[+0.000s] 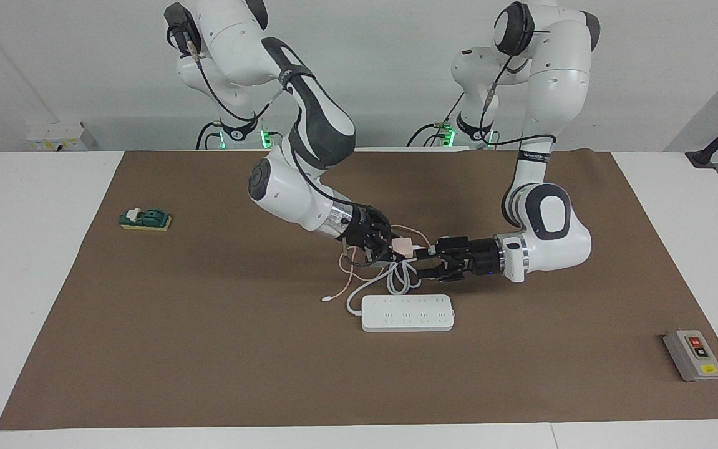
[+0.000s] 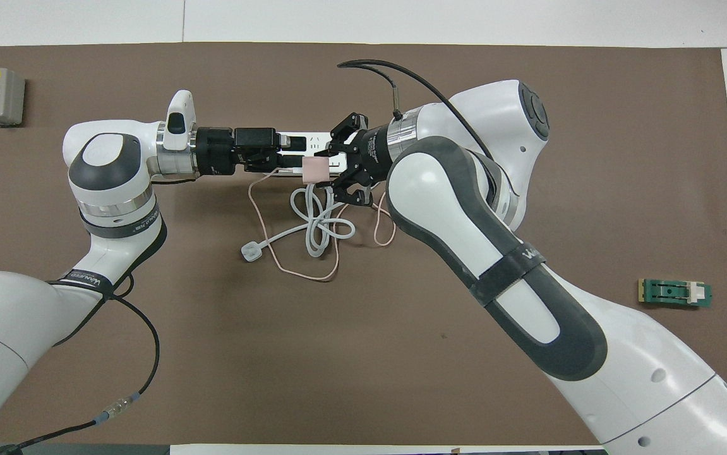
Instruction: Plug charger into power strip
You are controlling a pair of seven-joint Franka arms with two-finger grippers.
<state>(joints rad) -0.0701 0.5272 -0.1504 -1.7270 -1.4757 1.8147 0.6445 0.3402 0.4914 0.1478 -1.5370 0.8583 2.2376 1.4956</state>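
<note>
White table, brown mat spread over most of it. On the mat sits the power strip, its thick white cord looped just nearer the robots, ending in a three-pin plug. A grey switch box lies at the left arm's end, a green block at the right arm's end.

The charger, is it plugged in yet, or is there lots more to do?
Not yet. Done: the right end effector has picked up the pink charger and holds it above the table. In hand: the left end effector, open, is right beside the charger, apparently for a handover or to help. Left: the power strip lies flat with nothing in its sockets, so the charger must still be pushed in.
</note>
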